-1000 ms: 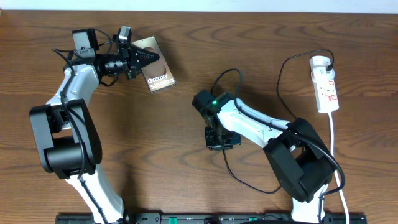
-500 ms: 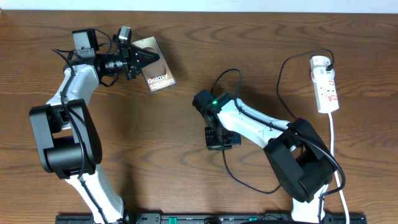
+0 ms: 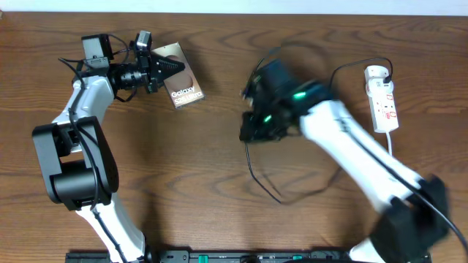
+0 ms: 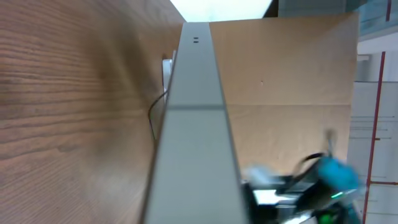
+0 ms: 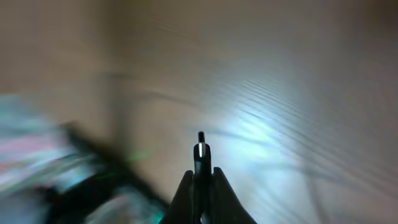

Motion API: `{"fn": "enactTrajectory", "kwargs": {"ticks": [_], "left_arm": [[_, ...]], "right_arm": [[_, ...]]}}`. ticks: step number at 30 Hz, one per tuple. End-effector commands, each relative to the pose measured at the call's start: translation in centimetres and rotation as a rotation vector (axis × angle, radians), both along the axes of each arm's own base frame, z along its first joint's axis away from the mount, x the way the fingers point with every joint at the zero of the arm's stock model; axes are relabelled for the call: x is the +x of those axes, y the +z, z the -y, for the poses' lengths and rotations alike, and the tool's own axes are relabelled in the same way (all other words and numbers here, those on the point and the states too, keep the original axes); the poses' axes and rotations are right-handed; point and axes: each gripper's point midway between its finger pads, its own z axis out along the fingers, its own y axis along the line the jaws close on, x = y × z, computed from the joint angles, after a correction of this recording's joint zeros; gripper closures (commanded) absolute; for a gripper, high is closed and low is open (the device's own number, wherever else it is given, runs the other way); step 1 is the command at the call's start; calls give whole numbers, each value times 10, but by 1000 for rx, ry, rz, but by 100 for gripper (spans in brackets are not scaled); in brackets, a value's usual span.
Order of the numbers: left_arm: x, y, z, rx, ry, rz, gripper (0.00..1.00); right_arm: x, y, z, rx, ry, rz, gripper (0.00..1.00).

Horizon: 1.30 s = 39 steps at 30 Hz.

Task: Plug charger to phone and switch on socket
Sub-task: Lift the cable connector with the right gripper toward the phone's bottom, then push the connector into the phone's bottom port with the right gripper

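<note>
The phone (image 3: 184,85), bronze with white "Galaxy" lettering, is held at the back left by my left gripper (image 3: 165,67), which is shut on its left edge. In the left wrist view the phone (image 4: 194,124) shows edge-on as a long grey slab. My right gripper (image 3: 254,128), blurred by motion, is right of the phone and apart from it. In the right wrist view its fingers (image 5: 200,177) are shut on the charger plug tip (image 5: 200,148). The black charger cable (image 3: 256,172) trails below it. The white socket (image 3: 382,99) lies at the far right.
The socket's white cord (image 3: 392,164) runs down the right side toward the front. The black cable (image 3: 333,80) also loops near the socket. The right arm (image 3: 358,157) stretches diagonally across the right half of the wooden table (image 3: 183,183).
My right arm has swung quickly up and toward the back with the plug, dragging the cable, and is motion-blurred. My left gripper and the phone have shifted slightly left.
</note>
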Motion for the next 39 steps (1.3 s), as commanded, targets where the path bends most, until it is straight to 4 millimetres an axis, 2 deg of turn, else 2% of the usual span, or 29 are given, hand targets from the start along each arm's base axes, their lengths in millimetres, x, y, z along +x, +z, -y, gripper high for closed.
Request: {"fn": "enactTrajectory", "kwargs": {"ticks": [1,3,5,9,13,17,22,26,31,39], "left_arm": [[-6,13,-1,-46,-23,-7,93],[-6,13,-1,-50,-22,-22,93],[-6,13,-1,-53,-21,-32,93],[-2,19,-2,-59,-17,-48,93],[2,32,-3,-56,-14,-18,93],[6,55,-4,-49,-11,43,93],[13,85,-3,-43,5,104,93],[13,107,7,-54,-16,131,93],[8,125,27,-53,-58,216,93],[3,125,30,-53,-87,213,93]], "right_arm": [[-24,95,-16,484,273,71,99],[-26,116,-10,623,324,90,99],[-24,127,-5,710,350,105,99],[-10,126,-2,795,350,96,99],[1,116,-9,879,370,58,99],[13,101,-14,968,378,-7,99],[26,68,-28,960,368,-72,99],[32,54,-41,955,377,-113,99],[32,58,-59,959,423,-111,99],[39,70,-68,965,443,-93,99]]}}
